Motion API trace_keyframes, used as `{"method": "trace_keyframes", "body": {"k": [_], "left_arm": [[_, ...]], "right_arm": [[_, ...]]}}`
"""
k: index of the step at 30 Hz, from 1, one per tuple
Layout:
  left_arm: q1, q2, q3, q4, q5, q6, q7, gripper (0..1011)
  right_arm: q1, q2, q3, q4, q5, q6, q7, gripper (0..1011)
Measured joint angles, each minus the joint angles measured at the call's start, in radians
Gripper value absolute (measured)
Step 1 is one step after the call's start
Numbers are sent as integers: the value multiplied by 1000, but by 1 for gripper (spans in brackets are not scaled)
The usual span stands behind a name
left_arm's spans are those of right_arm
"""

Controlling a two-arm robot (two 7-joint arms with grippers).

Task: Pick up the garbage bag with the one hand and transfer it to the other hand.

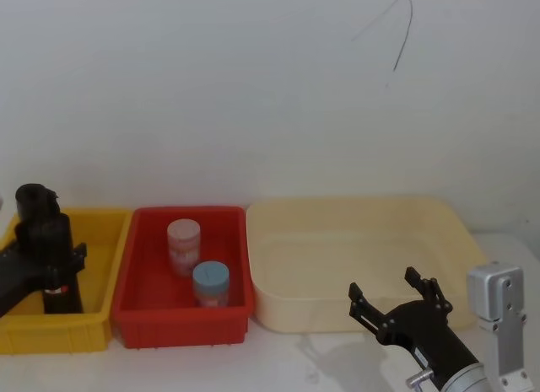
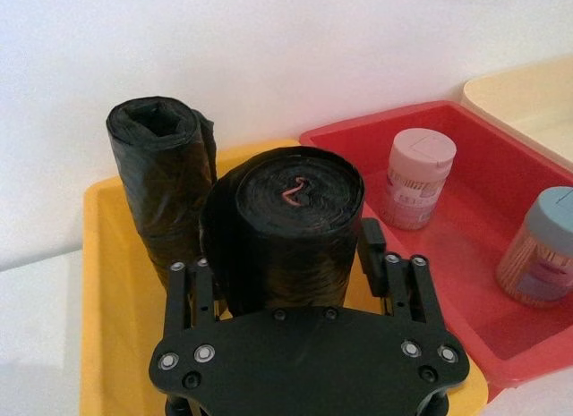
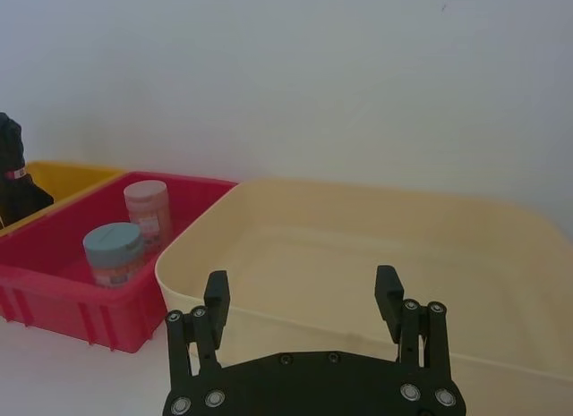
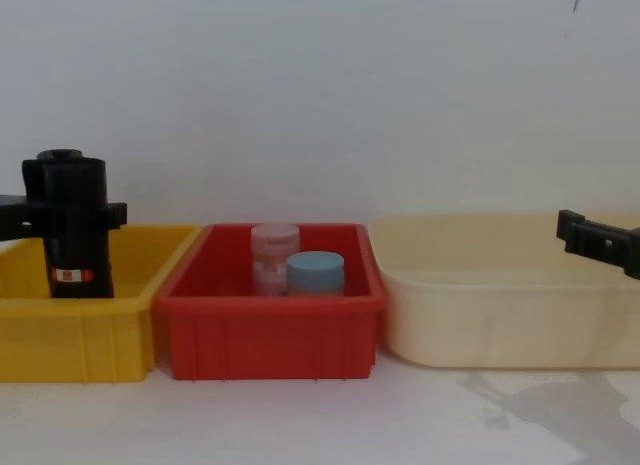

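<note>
The garbage bag [image 2: 282,201], a thick black roll with a red-and-white label low on its side [image 4: 75,250], stands upright in the yellow bin [image 1: 101,240] at the far left. My left gripper [image 2: 279,259] is closing on it, one finger on each side [image 1: 52,261]. A slimmer, looser black roll [image 2: 161,179] stands just behind it. My right gripper [image 1: 396,295] hovers open with nothing in it, in front of the cream tub [image 1: 354,240], far from the bag [image 3: 303,295]. I cannot tell whether the bag's base rests on the bin floor.
Between bin and tub sits a red bin [image 1: 181,312] holding a pink-lidded jar [image 1: 184,244] and a blue-lidded jar [image 1: 210,282]. A white wall rises close behind all three containers. Bare white tabletop [image 1: 278,362] lies in front.
</note>
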Motion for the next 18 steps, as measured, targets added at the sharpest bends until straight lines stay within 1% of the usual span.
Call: {"method": "trace_keyframes", "body": {"k": [1,3,4,7,8,11,12,18], "left_arm": [[0,0,0,0,0,0,0,824],[-3,-2,1,4,-1,0,-3,738],[-6,-4,1,7,-1,-1,-5,738],[-8,-5,2,10,-2,-1,-7,658],[-10,-6,2,12,-2,-1,-9,598],[-11,-7,2,13,-2,-1,-10,544],[-11,-7,2,13,-2,-1,-10,506],[-8,-4,-2,-10,0,2,-11,461]], "right_arm": [[0,0,0,0,0,0,0,1004],[0,0,0,0,0,0,0,1004],[0,0,0,0,0,0,0,1004],[0,0,0,0,0,0,0,1004],[0,0,0,0,0,0,0,1004],[0,0,0,0,0,0,0,1004],[0,0,0,0,0,0,0,1004],[0,0,0,0,0,0,0,1004]]}}
